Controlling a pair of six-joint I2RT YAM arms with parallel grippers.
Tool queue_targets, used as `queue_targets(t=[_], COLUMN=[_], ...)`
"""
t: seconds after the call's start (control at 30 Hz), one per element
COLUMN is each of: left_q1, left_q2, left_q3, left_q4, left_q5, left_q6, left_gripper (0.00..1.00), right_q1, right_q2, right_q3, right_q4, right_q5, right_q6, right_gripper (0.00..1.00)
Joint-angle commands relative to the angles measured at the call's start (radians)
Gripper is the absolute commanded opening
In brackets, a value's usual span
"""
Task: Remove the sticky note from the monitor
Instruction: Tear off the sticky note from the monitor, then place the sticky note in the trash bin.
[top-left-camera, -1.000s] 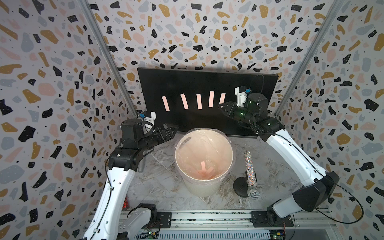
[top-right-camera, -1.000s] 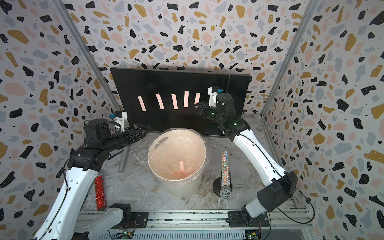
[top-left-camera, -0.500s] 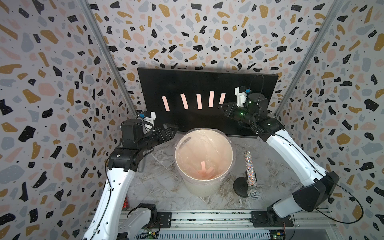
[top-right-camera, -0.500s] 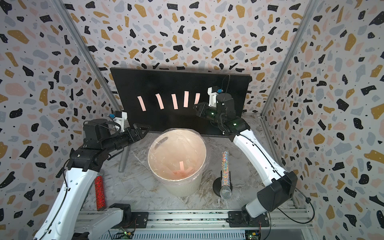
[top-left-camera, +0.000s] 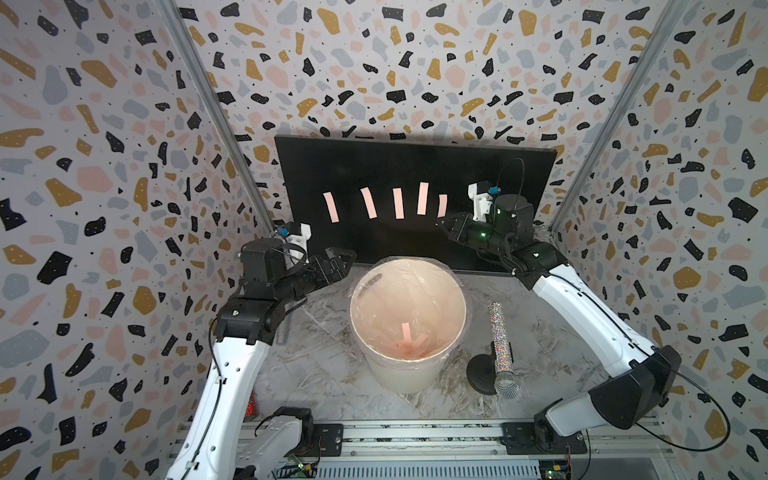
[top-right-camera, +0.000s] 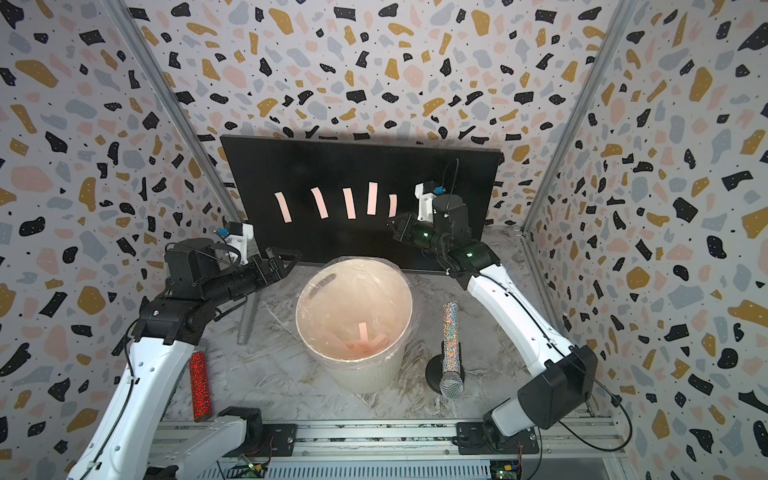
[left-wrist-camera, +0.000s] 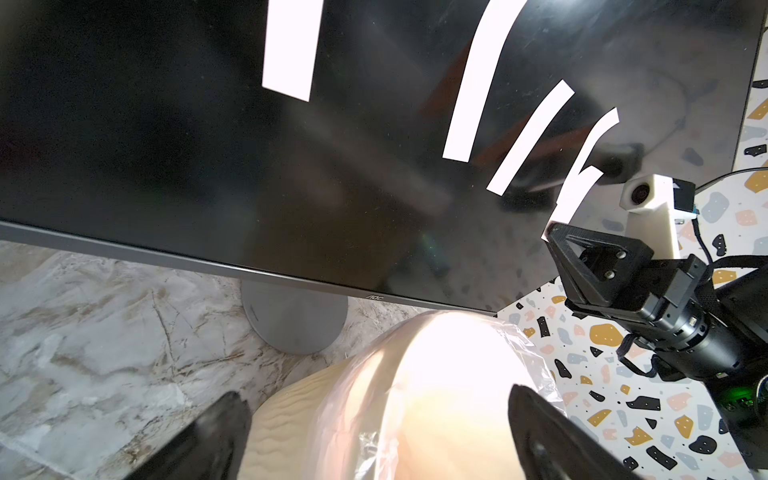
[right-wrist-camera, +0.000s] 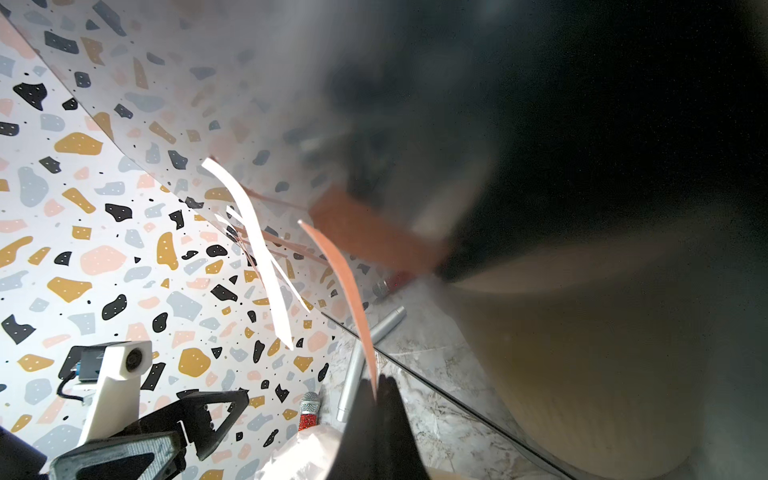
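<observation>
We're in a booth with speckled terrazzo walls (top-left-camera: 104, 166) on three sides, over a marble-look table (top-left-camera: 324, 353) that is scuffed and streaky, with a metal rail (top-left-camera: 415, 434) along the front edge. Far left, a red glitter microphone (top-right-camera: 199, 384) lies by the arm's base, and just past it is a grey tube (top-right-camera: 246, 320). The left gripper (top-left-camera: 341, 258) hovers beside the bin with its jaws spread wide and nothing in them. In the middle stands the white bin (top-left-camera: 399, 378), lined with clear plastic, with pink strips (top-left-camera: 409, 345) lying at the bottom. Behind it the monitor (top-left-camera: 415, 166) stands dark at the back wall, and four pink notes (top-left-camera: 398, 203) sit in a row across its screen. Now the fifth, the sticky note (right-wrist-camera: 345, 282) at the right end of the row: the right gripper (right-wrist-camera: 376, 390) has pinched tight on its lower end, and the strip curves up toward the glass. Further right, a sparkly silver microphone (top-left-camera: 500, 345) leans on a small black stand (top-left-camera: 478, 372).
</observation>
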Motion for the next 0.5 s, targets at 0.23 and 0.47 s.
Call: queue_targets(t=[0.23,0.47], left_q1=[-0.005,-0.005], left_q2=[-0.014,-0.010], left_q3=[0.001,0.000], left_q4=[0.021,0.029], left_q5=[0.010,0.018], left_q6=[-0.001,-0.009], left_gripper=[0.99,1.00], right_q1=[-0.009,-0.009], right_q2=[-0.078,-0.134], right_q3=[-0.052,-0.101], right_q4=[-0.023,-0.020], right_q5=[-0.020,-0.065], right_q6=[0.028,0.058], right_gripper=[0.00,0.00])
